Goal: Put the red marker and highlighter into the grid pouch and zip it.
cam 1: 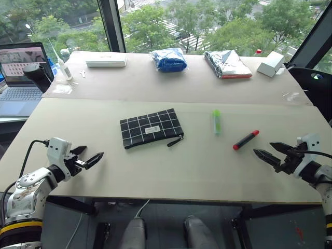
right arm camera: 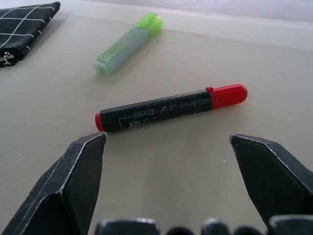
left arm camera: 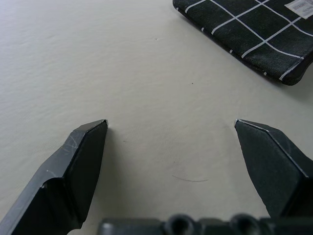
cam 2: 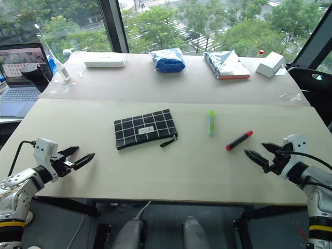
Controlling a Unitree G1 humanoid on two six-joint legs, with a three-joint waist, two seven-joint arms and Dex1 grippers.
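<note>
Nearest to us, our left gripper (cam 1: 89,156) hangs over the near left part of the pale beige tabletop (cam 1: 171,171), its two black fingers spread wide with nothing between them. Our right gripper (cam 1: 271,152) sits opposite at the near right, jaws just as wide and likewise empty.

Just beyond the right gripper lies the red marker (right arm camera: 171,107), a slim pen with a black barrel, white print and a red cap, flat on the table at a slant; in the right wrist view it lies across the gap between the fingertips, but we see no contact. A little farther in rests the highlighter (cam 1: 216,121), a stubby light-green pen with a paler end, near the marker yet apart from it.

Toward the middle of the table we see the grid pouch (cam 1: 151,127), a flat black fabric case with thin white grid lines and a small white label, its black zipper pull strap (cam 1: 175,140) trailing off the corner nearest the pens. Whether the zip is done up we cannot tell.

Along the far edge sit a flat white case (cam 1: 106,61), a crumpled blue bag (cam 1: 168,59), a silver packet (cam 1: 227,64) and a small white box (cam 1: 271,64); a laptop (cam 1: 21,78) stands off to the left.
</note>
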